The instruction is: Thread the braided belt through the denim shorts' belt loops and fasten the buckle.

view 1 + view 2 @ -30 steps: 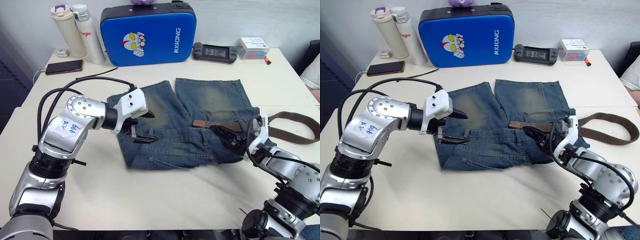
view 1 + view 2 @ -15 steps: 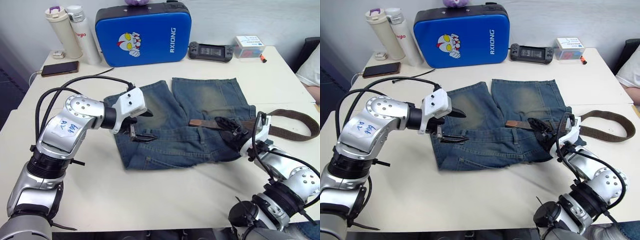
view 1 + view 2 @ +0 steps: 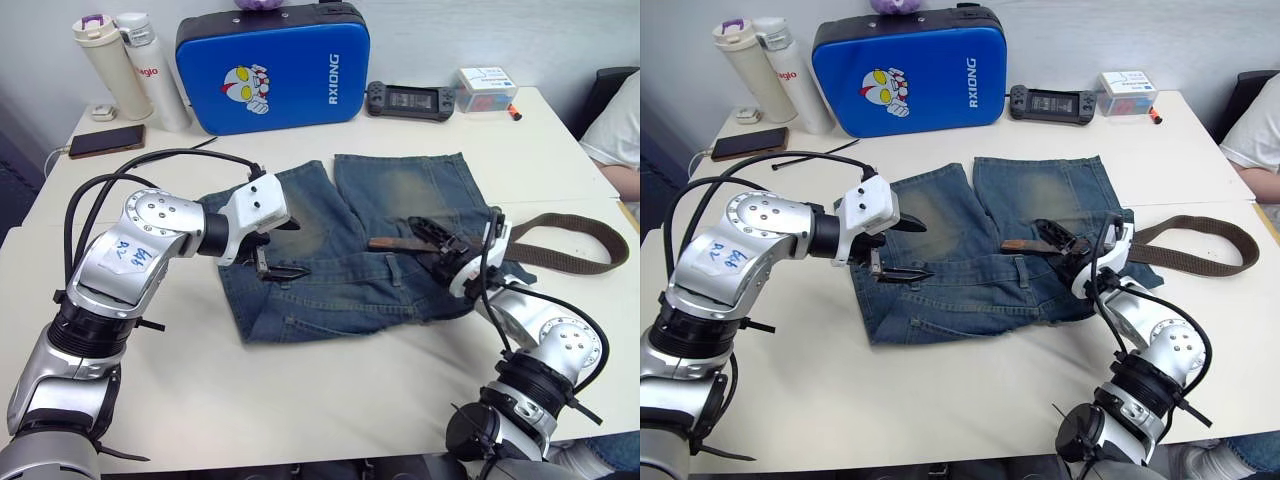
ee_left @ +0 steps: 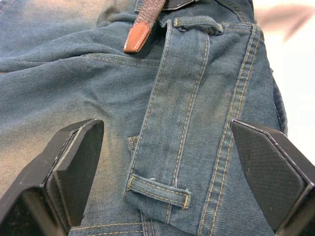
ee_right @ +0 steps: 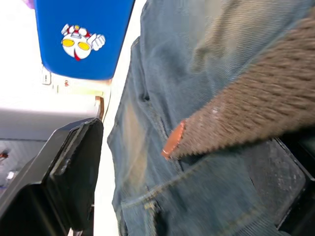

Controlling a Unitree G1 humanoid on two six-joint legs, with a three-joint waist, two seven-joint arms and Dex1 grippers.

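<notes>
The denim shorts [image 3: 340, 290] lie flat in the middle of the table, waistband towards me. The braided belt [image 3: 570, 262] loops off to the right. Its tan leather tip [image 3: 383, 243] rests on the waistband beside a belt loop [image 4: 199, 22]. My right gripper [image 3: 438, 248] is open right over the belt behind that tip, and the strap [image 5: 256, 105] runs across between its fingers. My left gripper [image 3: 300, 248] hovers open above the left part of the waistband, over another belt loop [image 4: 157, 184]. The buckle is out of view.
A blue case [image 3: 272, 70] stands at the back with two bottles [image 3: 120, 60] and a phone [image 3: 98, 140] to its left. A game controller [image 3: 412, 100] and a small box [image 3: 483, 88] lie at the back right. A person's sleeve [image 3: 618, 135] shows at the right edge.
The camera has shifted. My right gripper has moved closer along the belt towards its tip. The left gripper holds the same place over the waistband.
</notes>
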